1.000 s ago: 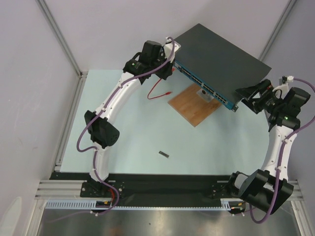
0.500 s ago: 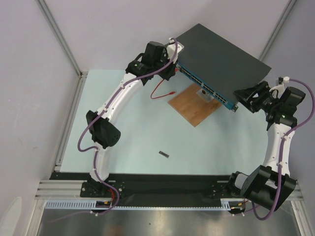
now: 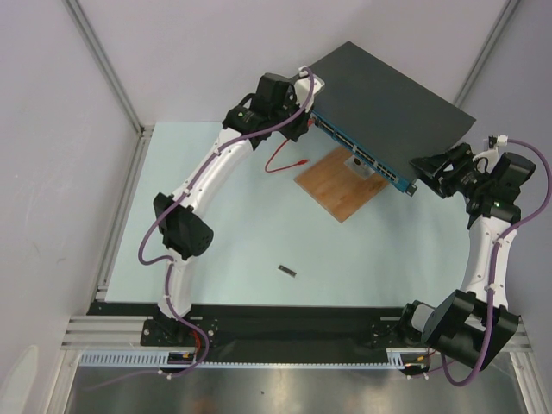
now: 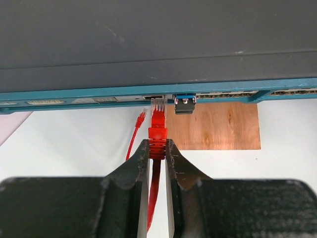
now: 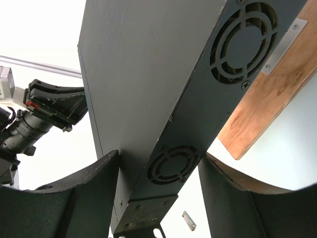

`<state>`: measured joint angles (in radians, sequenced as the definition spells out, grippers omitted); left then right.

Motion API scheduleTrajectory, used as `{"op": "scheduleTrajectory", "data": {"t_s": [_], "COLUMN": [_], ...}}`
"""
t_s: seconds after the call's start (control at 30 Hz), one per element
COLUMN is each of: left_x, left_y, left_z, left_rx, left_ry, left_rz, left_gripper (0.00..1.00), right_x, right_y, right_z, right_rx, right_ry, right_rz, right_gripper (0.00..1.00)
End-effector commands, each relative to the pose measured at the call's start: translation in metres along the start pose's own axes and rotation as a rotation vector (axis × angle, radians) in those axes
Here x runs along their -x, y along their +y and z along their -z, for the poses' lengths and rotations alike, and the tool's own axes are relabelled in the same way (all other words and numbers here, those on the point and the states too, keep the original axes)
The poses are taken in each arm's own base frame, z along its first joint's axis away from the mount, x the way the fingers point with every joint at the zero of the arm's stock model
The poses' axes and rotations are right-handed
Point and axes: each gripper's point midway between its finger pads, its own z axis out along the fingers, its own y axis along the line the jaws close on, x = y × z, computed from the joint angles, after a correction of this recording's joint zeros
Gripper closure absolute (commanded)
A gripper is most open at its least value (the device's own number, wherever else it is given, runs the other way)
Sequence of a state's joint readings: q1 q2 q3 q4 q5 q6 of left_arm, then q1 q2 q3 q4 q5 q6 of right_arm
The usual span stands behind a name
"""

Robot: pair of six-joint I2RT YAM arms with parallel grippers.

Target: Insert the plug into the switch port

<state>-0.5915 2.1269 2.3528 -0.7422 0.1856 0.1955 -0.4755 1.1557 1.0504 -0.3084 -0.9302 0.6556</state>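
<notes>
In the left wrist view my left gripper (image 4: 157, 145) is shut on the red boot of the plug (image 4: 158, 119). The plug's clear tip points at a switch port (image 4: 154, 97) in the teal front face and sits right at its mouth. The thin red cable (image 4: 154, 188) hangs down between the fingers, and its other end (image 4: 141, 117) lies to the left. From above, the left gripper (image 3: 291, 126) is at the left end of the switch (image 3: 388, 99). My right gripper (image 5: 158, 157) straddles the switch's right end, with a finger against each flat side (image 3: 424, 171).
A brown wooden board (image 3: 341, 183) lies under the switch's front edge. A blue-and-grey connector (image 4: 184, 102) sits in a port just right of the plug. A small grey metal piece (image 3: 288, 271) lies on the pale mat mid-table. Aluminium frame posts stand at the back corners.
The right gripper moved in onto the switch's right end and its jaws narrowed around it. The left arm edged slightly toward the switch front, still holding the plug.
</notes>
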Motion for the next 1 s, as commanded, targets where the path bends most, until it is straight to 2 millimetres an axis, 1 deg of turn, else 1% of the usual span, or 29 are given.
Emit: {"op": "scheduleTrajectory", "data": {"t_s": [0.0, 0.13, 0.27, 0.37, 0.4, 0.53, 0.77, 0.97], "left_x": [0.027, 0.024, 0.027, 0.03, 0.028, 0.029, 0.037, 0.034], "left_y": [0.006, 0.01, 0.01, 0.011, 0.012, 0.016, 0.021, 0.021], "left_z": [0.003, 0.003, 0.001, 0.0, -0.003, -0.004, 0.003, 0.0], "left_rx": [0.022, 0.03, 0.03, 0.034, 0.037, 0.054, 0.068, 0.065], "left_ry": [-0.089, -0.086, -0.098, -0.106, -0.101, -0.104, -0.129, -0.122], "left_rz": [-0.052, -0.062, -0.062, -0.065, -0.065, -0.075, -0.085, -0.092], "left_gripper": [1.0, 1.0, 1.0, 1.0, 1.0, 1.0, 1.0, 1.0], "right_x": [0.01, 0.012, 0.011, 0.01, 0.01, 0.012, 0.014, 0.014], "right_y": [0.016, 0.018, 0.018, 0.017, 0.018, 0.02, 0.016, 0.016], "right_z": [0.001, 0.002, 0.003, 0.002, 0.003, 0.003, 0.002, 0.002], "right_rx": [0.057, 0.06, 0.064, 0.066, 0.069, 0.071, 0.054, 0.06], "right_ry": [-0.022, -0.027, -0.02, -0.013, -0.016, -0.019, -0.028, -0.026], "right_rz": [0.094, 0.093, 0.092, 0.09, 0.094, 0.104, 0.112, 0.117], "right_gripper": [0.55, 0.64, 0.73, 0.78, 0.81, 0.87, 0.99, 1.0]}}
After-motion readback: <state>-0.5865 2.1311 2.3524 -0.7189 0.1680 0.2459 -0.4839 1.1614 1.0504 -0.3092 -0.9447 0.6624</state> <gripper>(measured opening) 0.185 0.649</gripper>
